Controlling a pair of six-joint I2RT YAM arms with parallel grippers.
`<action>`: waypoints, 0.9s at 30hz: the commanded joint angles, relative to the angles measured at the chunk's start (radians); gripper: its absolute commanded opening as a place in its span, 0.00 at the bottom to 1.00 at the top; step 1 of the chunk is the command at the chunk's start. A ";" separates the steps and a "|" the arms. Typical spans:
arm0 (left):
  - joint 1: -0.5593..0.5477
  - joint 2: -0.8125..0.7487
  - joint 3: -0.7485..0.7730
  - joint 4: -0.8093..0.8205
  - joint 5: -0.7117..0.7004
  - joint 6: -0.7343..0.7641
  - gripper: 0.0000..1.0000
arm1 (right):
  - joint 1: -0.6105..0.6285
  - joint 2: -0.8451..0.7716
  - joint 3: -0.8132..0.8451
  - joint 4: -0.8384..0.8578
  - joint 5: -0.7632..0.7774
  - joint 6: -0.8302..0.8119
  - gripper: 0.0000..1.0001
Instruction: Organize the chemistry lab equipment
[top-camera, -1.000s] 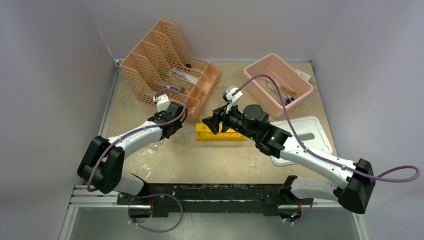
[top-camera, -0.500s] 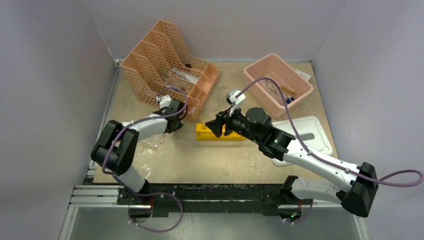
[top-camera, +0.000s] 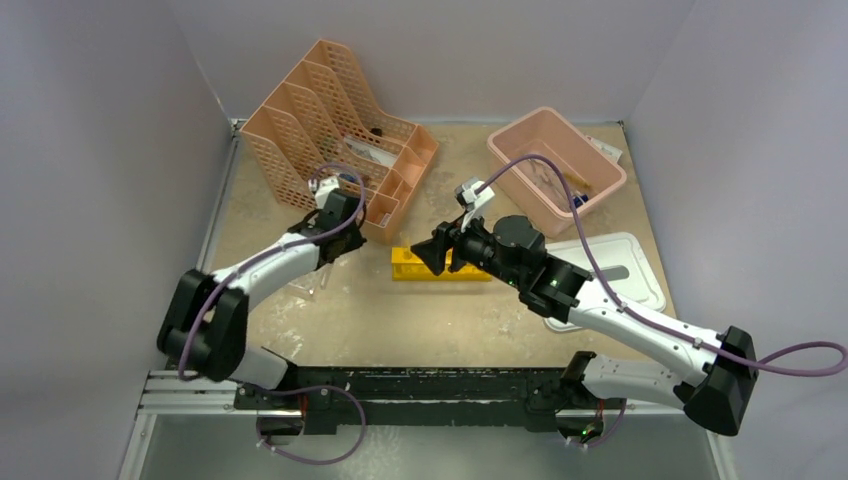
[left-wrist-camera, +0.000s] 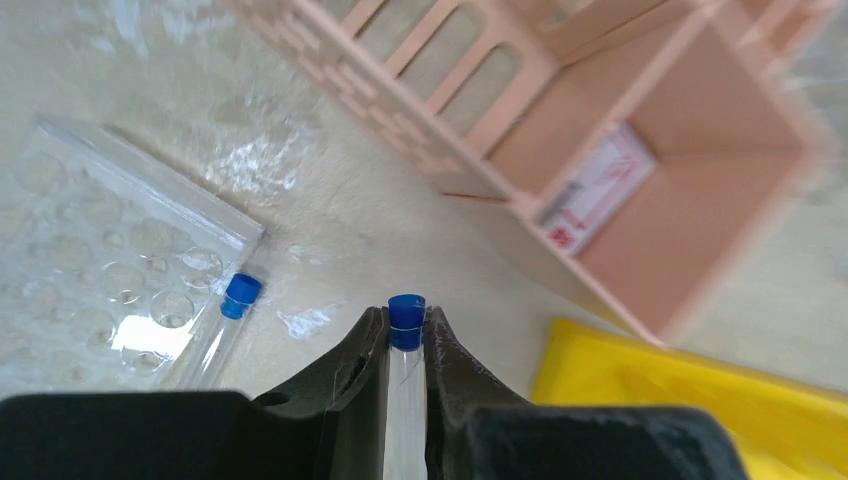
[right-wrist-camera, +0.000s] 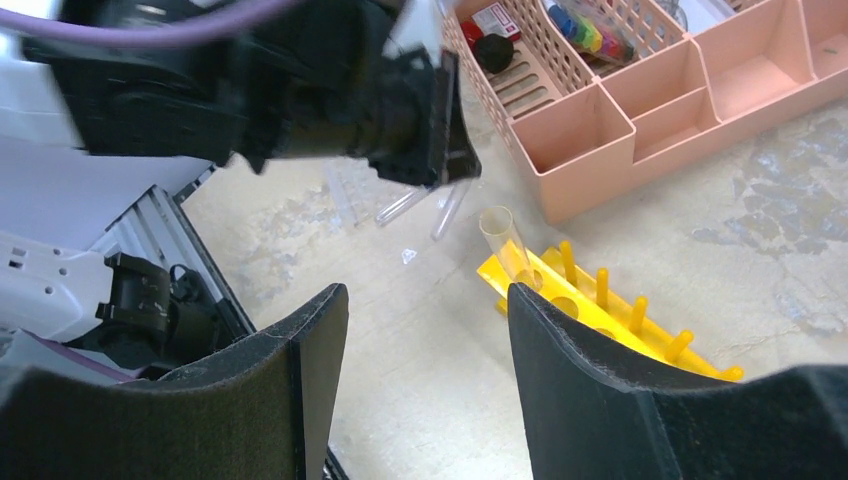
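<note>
My left gripper (left-wrist-camera: 406, 322) is shut on a thin clear tube with a blue cap (left-wrist-camera: 406, 312) and holds it above the table, left of the yellow test-tube rack (left-wrist-camera: 690, 395). In the top view the left gripper (top-camera: 345, 225) is beside the organizer's near corner. A second blue-capped tube (left-wrist-camera: 236, 298) lies beside a clear plastic well plate. My right gripper (right-wrist-camera: 425, 300) is open and empty, hovering by the left end of the rack (right-wrist-camera: 610, 315). An uncapped clear tube (right-wrist-camera: 500, 238) stands tilted in the rack's end hole. Tongs are not visible.
A peach mesh organizer (top-camera: 330, 120) stands at the back left, close to the left gripper. A pink tub (top-camera: 555, 160) sits at the back right, its white lid (top-camera: 625, 270) in front of it. The clear well plate lies left of the rack.
My left gripper has lifted and moved back toward the organizer with the tube in it. The right arm has shifted slightly and stays over the rack.
</note>
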 joint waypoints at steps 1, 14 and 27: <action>0.005 -0.216 0.020 0.022 0.051 0.090 0.03 | 0.000 0.007 0.008 0.006 0.008 0.072 0.62; 0.005 -0.494 0.119 0.177 0.401 0.108 0.03 | -0.003 0.209 0.293 -0.080 -0.163 0.228 0.65; 0.005 -0.569 0.114 0.372 0.548 -0.104 0.03 | -0.002 0.272 0.361 -0.029 -0.207 0.313 0.55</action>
